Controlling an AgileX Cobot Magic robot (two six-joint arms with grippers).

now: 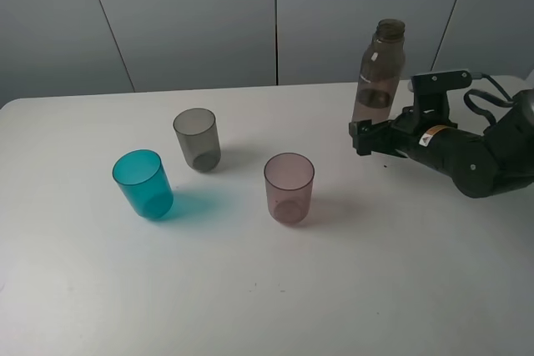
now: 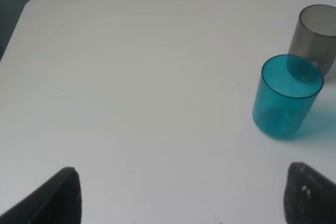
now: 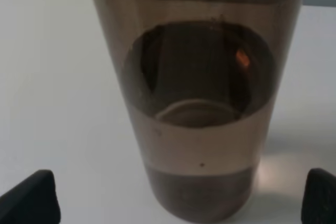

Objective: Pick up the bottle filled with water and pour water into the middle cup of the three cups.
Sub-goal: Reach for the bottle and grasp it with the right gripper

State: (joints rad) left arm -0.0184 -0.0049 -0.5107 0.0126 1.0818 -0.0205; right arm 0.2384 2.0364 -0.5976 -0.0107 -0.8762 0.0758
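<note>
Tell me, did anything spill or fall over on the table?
No, nothing stands out. The teal blue plastic cup, the smoky grey plastic cup, the pinkish plastic cup and the tall brownish see-through bottle all stand upright on the white table, and no puddle shows.

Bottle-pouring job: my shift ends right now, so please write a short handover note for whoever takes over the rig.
Left claw: open, empty, above the table near the teal cup.
Right claw: open, low beside the bottle, not closed on it.
Bottle: upright on the table at the right, apart from the cups.
Grey cup: upright, the middle one, set back between the teal cup and the pink cup; all three look empty.
Done: right claw lined up with the bottle.
Left: grip, lift, carry to the grey cup, pour.
</note>
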